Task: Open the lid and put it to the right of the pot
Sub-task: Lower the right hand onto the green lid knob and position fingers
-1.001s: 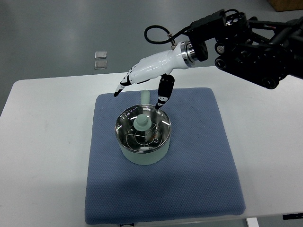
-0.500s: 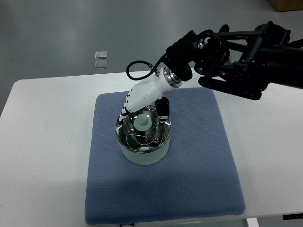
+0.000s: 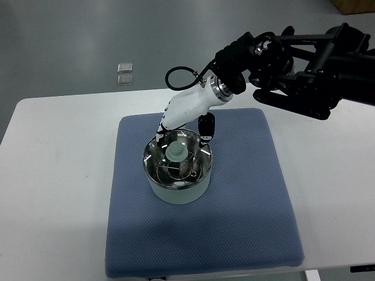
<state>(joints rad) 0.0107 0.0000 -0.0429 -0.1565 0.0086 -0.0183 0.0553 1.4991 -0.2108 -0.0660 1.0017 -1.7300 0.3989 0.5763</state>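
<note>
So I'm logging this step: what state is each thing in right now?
lid: on the pot, knob up
pot: upright on the blue mat, covered
right hand: above the lid's knob, fingers spread around it, not yet gripping
left hand: not in view

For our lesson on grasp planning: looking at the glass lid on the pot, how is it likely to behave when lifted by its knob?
The lid looks like rigid glass with a metal rim, so probably stiff, fairly heavy and breakable if dropped. Its pale knob is small and smooth, so it may slip between the fingers of the right hand. Held by the knob alone, it could tilt.
</note>
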